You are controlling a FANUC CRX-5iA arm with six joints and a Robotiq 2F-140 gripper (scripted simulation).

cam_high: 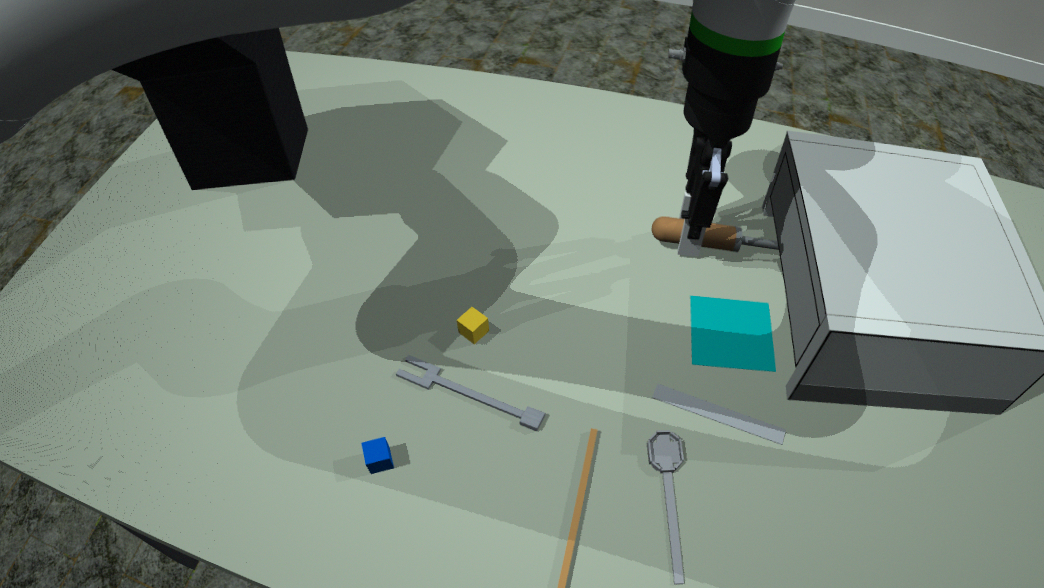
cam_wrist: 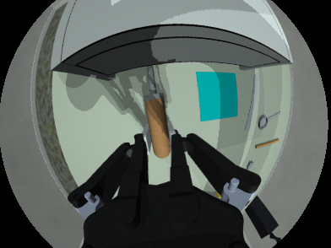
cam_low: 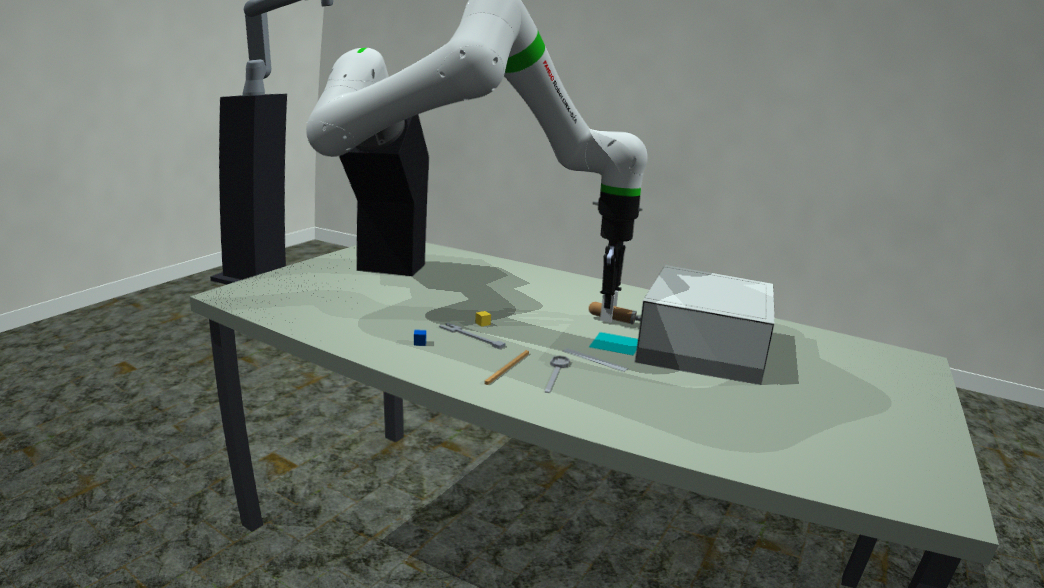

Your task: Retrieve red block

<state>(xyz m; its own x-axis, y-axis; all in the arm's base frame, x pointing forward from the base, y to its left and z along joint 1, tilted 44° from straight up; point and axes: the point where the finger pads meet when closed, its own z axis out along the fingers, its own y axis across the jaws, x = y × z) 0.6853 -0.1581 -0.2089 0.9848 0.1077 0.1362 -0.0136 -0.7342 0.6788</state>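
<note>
My gripper is shut on the brown wooden handle of a tool lying flat on the table. Its thin grey metal shaft points at the grey cabinet and its far end goes under the cabinet's left side. In the wrist view the handle sits between my fingers, and the shaft runs into the dark gap under the cabinet. The teal square lies on the table just in front of the tool, left of the cabinet; it also shows in the wrist view. The red block is hidden.
A yellow cube, a blue cube, a grey fork-like tool, a wooden stick, a grey spoon-like tool and a flat grey strip lie in front. The black robot base stands at the back left.
</note>
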